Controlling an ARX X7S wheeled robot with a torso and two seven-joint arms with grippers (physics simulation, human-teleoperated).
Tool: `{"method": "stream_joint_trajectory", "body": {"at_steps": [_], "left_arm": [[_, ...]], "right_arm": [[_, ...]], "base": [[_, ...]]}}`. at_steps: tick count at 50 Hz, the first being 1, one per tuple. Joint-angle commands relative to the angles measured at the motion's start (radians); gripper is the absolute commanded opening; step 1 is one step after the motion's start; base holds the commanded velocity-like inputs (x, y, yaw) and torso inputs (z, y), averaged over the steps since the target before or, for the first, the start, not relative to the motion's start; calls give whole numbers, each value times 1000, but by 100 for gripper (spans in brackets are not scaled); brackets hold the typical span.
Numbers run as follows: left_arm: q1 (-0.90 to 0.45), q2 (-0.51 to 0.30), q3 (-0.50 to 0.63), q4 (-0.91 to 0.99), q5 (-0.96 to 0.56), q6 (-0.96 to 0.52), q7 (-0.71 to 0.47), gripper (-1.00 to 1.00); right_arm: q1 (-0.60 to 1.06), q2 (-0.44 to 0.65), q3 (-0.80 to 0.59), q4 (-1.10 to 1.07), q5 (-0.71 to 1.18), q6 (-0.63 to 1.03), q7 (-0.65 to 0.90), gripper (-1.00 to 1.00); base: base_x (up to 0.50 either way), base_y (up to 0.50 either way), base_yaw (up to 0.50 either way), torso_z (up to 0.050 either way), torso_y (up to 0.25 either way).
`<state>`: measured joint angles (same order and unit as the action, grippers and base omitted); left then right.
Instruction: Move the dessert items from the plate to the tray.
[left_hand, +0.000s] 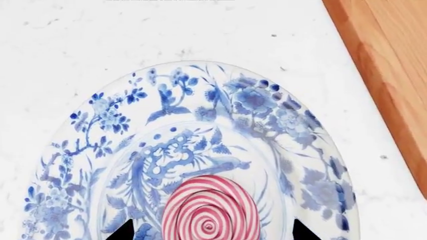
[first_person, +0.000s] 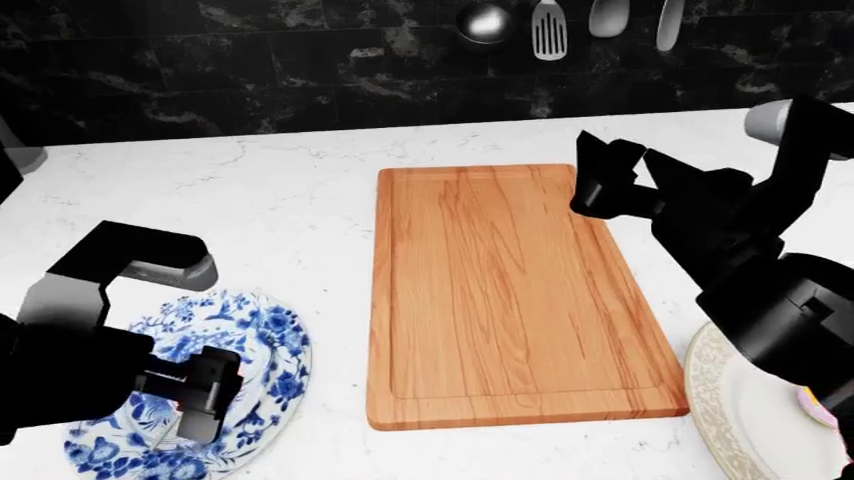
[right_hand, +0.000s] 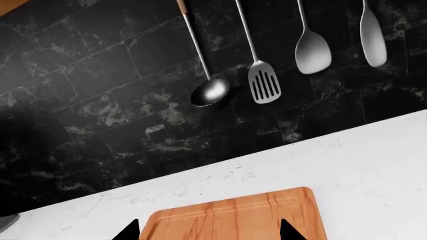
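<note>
1. White marble counter (first_person: 294, 190), black tiled wall (right_hand: 100, 100) behind the tray (first_person: 507, 290) (four utensils (right_hand: 263, 82) hang there).
2. Two plates: blue-white plate (left_hand: 267, 115) left of the tray, cream plate (first_person: 734, 420) right of it.
3. One pink-and-white lollipop (left_hand: 210, 212) visible, on the blue-white plate.
4. Left gripper (left_hand: 210, 232) spread open around the lollipop; right gripper (right_hand: 207, 232) open above the tray's far end.

Bare wooden tray (first_person: 501, 290) offers open room; the right arm (first_person: 707, 225) overhangs its far right corner; utensils (first_person: 541, 28) hang beyond.
</note>
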<state>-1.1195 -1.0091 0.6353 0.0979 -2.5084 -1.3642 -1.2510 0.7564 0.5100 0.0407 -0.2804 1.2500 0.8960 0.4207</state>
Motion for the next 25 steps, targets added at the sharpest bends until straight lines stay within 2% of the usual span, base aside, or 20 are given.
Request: {"method": "stream_joint_trajectory", "body": {"at_steps": [1, 10, 12, 25], "left_arm": [[13, 2, -9, 1, 37, -10, 24, 100], [16, -3, -2, 7, 47, -11, 30, 100], [16, -3, 1, 9, 48, -9, 31, 100], [32, 3, -7, 8, 86, -4, 55, 100]], "right_arm": [[-7, 1, -3, -1, -1, -6, -3, 100], [-13, -1, -5, 4, -3, -12, -4, 100], [-15, -1, -5, 4, -3, -13, -4, 100], [-21, 3, -10, -7, -3, -19, -12, 100]], "base": [[0, 0, 0, 0, 0], [0, 0, 0, 0, 0], [0, 0, 0, -47, 0], [0, 0, 0, 0, 0]]}}
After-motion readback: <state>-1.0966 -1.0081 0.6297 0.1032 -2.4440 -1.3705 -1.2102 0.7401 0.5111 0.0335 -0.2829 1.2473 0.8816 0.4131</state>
